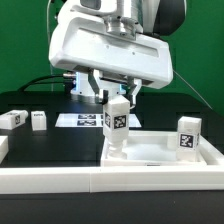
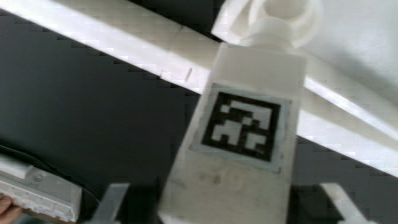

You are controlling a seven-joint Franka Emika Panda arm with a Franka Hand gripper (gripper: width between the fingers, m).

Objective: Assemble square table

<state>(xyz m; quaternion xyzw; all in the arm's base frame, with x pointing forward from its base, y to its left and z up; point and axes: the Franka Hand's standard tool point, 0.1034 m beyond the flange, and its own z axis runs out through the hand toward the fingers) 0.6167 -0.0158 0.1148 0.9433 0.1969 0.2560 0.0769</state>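
Remote session, square table build.

- Gripper (image 1: 117,98) is closed partway on one leg (image 1: 117,122), gripping its upper end. The wrist view shows a finger on each side of the leg, with the tag facing the camera.
- The leg hangs upright with its lower end at the near-left corner (exterior view's left) of the square top (image 1: 160,150). I read the vertical hold as keeping the narrow end in line with a corner socket. I cannot tell from either view whether that end has entered the socket or only touches the top.
- A second leg (image 1: 188,135) stands upright at the near corner on the exterior view's right, apparently fitted.
- Two spare legs (image 1: 14,119) (image 1: 38,119) lie on the black tabletop (image 1: 40,145) on the exterior view's left, well apart from the top and out of the arm's way.
- The marker board (image 1: 75,120) lies flat behind the gripper.
- The square top sits against the long white rail (image 1: 50,178), which likely braces it when a leg is pushed or twisted.

Judgement: this is the second leg, about halfway through the task. The main risk is the leg tilting as it goes in.
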